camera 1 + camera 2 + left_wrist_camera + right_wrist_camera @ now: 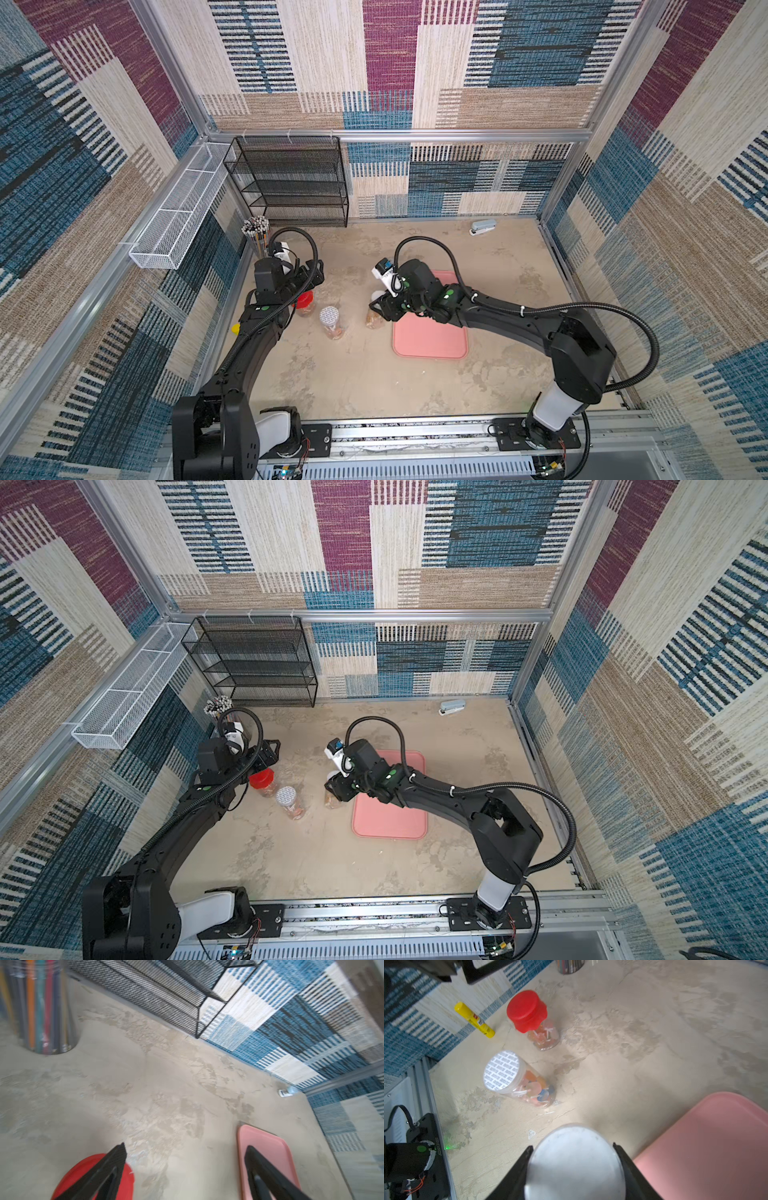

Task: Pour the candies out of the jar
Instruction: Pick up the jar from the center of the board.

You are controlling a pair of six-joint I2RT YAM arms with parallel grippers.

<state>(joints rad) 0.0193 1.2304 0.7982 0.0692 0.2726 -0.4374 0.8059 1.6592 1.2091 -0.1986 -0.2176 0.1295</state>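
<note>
**Beside the pink tray – right hand pinching the jar**

Near the middle of the worktop, the right hand is closing on the jar from above. In the right wrist view its two black fingers are pressing against opposite sides of the pale round lid. In both top views the jar is held tilted just beside the tray's edge, on the side nearer the left arm. Something orange-tan is showing through its clear wall, too small to make out. Whether its base is touching the worktop I cannot tell.

Two more jars are standing further toward the left arm, a little apart from each other. One is the foil-sealed jar, and the candies are showing plainly inside it – orange, pink and blue heads on white sticks. The other is the red-lidded jar, also holding lollipops.

The left hand is hovering over the red lid with its fingers spread wide and nothing between them.

A yellow glue stick is lying by the wall. A cup of pencils is standing near the black mesh shelf, and a stapler is sitting by the back wall.
</note>
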